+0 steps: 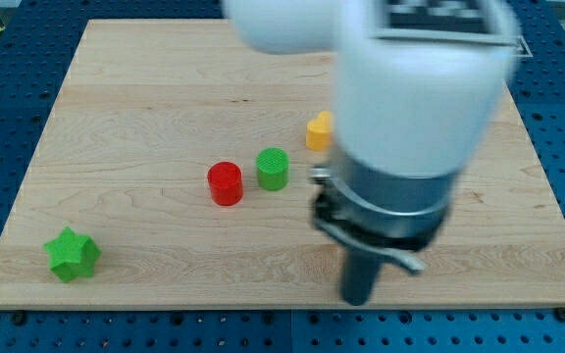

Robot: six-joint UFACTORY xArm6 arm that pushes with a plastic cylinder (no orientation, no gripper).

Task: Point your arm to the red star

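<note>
tip: my tip (358, 299) near the board's bottom edge, right of centre | pincer: none fitted (bare rod) | target: no red star showing, possibly behind my arm; red cylinder (226, 183) mid-board | step: locate star first, approach slowly.
</note>
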